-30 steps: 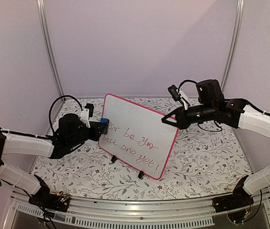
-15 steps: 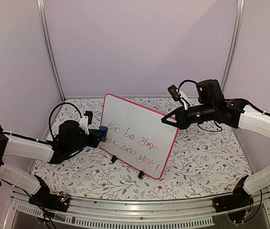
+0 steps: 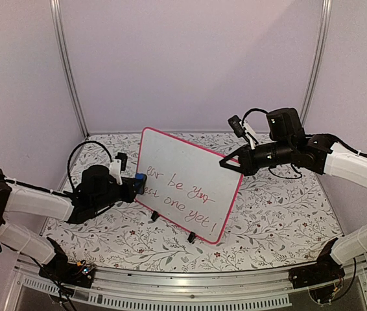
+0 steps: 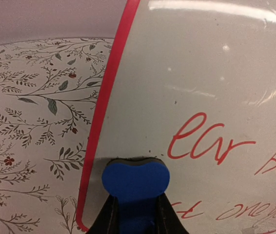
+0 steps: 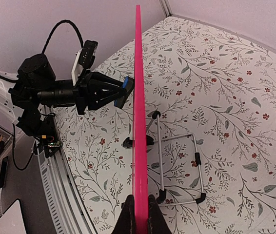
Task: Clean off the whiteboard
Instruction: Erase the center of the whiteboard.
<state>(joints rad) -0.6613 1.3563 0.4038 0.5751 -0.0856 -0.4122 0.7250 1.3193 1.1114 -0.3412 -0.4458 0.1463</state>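
Lowered slightly since a second ago, the left gripper, jaws closed on the blue eraser, holds it against the whiteboard at its 9 o'clock edge, beside the red writing. The right gripper has its jaws clamped on the frame at 3 o'clock. The whiteboard stands upright mid-surface; most of the writing remains, so erasing has likely barely begun.

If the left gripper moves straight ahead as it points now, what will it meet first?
The whiteboard: the blue eraser in the left gripper would press its dark face just inside the pink frame, left of the red writing. It may already touch.
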